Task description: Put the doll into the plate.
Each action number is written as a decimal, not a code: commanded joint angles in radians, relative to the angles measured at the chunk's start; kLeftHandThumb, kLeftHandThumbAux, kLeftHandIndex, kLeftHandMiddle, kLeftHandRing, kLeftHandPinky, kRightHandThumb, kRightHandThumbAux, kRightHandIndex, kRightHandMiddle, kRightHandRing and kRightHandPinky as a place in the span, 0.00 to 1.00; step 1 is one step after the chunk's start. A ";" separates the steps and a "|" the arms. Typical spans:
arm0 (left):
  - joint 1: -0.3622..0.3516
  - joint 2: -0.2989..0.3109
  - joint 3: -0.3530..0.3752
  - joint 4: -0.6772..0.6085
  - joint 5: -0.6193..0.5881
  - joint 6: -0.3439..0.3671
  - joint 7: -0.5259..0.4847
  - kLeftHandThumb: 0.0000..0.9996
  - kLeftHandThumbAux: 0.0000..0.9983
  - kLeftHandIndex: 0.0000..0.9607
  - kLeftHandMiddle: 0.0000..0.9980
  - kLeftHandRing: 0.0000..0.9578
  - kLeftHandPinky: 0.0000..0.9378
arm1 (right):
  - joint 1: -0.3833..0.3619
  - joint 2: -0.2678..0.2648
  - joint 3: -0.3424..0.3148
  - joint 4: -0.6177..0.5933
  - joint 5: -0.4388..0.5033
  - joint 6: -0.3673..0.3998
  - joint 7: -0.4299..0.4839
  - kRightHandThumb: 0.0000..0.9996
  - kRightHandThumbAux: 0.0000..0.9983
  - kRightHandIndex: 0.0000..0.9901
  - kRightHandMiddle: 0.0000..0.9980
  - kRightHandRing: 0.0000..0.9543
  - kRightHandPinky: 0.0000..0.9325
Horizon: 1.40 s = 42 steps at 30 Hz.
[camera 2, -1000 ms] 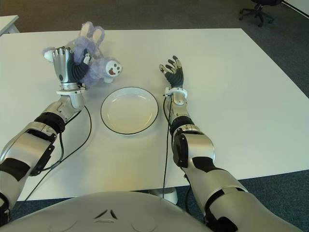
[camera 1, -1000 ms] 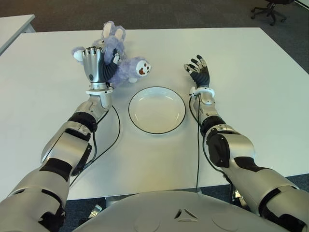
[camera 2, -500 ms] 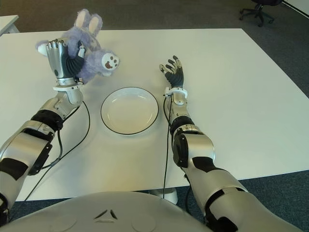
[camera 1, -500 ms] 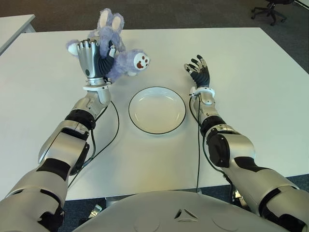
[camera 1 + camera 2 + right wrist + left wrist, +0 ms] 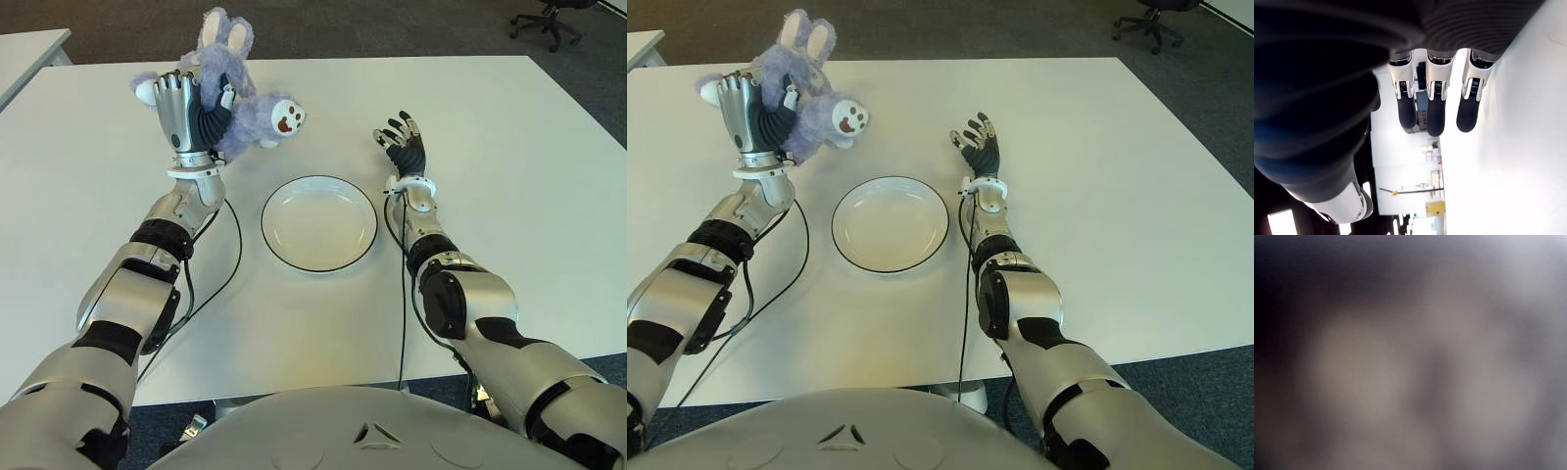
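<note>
Holding doll (image 5: 240,108) aloft in left hand (image 5: 186,113), fingers clenched round its body, above table (image 5: 509,147) toward far left corner, well off plate (image 5: 318,222) near centre. Right hand (image 5: 404,145) released, beside plate's right. Risk: loose plush grip, early drop short of rim.

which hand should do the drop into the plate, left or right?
Left. The left hand already grips the doll, held up beyond the plate on its left side. The right hand is open and empty, right of the plate.
</note>
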 commanded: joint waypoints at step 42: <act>0.072 0.029 0.021 -0.188 0.022 -0.008 -0.126 0.59 0.64 0.82 0.87 0.92 0.95 | 0.152 0.025 -0.001 0.087 -0.004 0.062 -0.003 0.37 0.79 0.07 0.16 0.19 0.24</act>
